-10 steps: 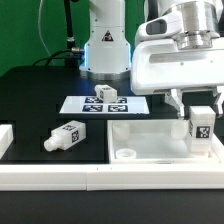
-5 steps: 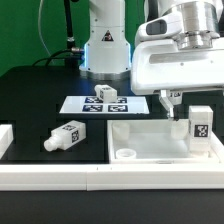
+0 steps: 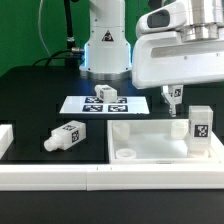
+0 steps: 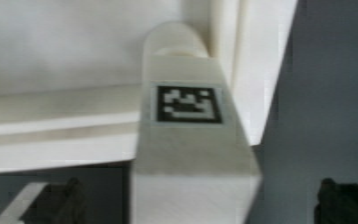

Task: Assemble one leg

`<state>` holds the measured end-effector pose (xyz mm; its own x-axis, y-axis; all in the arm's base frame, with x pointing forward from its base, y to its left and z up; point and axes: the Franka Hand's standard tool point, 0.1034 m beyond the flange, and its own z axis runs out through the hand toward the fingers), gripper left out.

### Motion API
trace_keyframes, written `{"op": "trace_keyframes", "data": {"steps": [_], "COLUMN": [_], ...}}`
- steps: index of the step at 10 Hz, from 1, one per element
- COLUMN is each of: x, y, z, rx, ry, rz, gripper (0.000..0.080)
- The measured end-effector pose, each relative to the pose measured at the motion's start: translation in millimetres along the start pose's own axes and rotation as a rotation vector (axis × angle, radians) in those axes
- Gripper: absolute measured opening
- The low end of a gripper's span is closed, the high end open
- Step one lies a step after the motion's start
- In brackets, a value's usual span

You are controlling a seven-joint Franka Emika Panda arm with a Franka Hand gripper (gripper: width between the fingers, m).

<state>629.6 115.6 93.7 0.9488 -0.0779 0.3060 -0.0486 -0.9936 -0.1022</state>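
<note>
Panel (image 3: pixel 155 142) and upright leg (image 3: pixel 201 122) sit below our jaws; a lying leg (image 3: pixel 65 136) rests well aside. We hold the gripper (image 4: pixel 194 198) above, jaws spread, touching nothing.

Just below the spread jaws of the gripper (image 3: pixel 172 98), a touch toward the exterior view's right: a leg (image 3: pixel 201 123), upright on the panel (image 3: pixel 150 142). Seen from the wrist, lined up between the two fingertips. Well off to the jaws' exterior-view left, a second leg (image 3: pixel 65 136) down on the table (image 3: pixel 30 100). Behind it, a third leg (image 3: pixel 106 96) on the marker board (image 3: pixel 75 104).
</note>
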Motion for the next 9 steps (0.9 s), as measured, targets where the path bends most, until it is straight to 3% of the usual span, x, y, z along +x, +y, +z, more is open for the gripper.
{"op": "trace_keyframes", "data": {"steps": [2, 3, 5, 7, 8, 9], "x": [-0.8, -5.2, -6.4, -5.6, -5.6, -5.5], "y": [-5.9, 1.8, 10.7, 9.8, 9.9, 10.0], "z": [6.9, 12.1, 19.4, 19.0, 19.0, 19.0], "rx": [0.005, -0.001, -0.011, -0.009, -0.009, -0.010], "ry": [-0.115, -0.175, -0.155, -0.155, -0.155, -0.155], "rz": [0.020, 0.018, 0.025, 0.024, 0.024, 0.024], "gripper": [0.0649, 0.0649, 0.0649, 0.0391, 0.0391, 0.0281]}}
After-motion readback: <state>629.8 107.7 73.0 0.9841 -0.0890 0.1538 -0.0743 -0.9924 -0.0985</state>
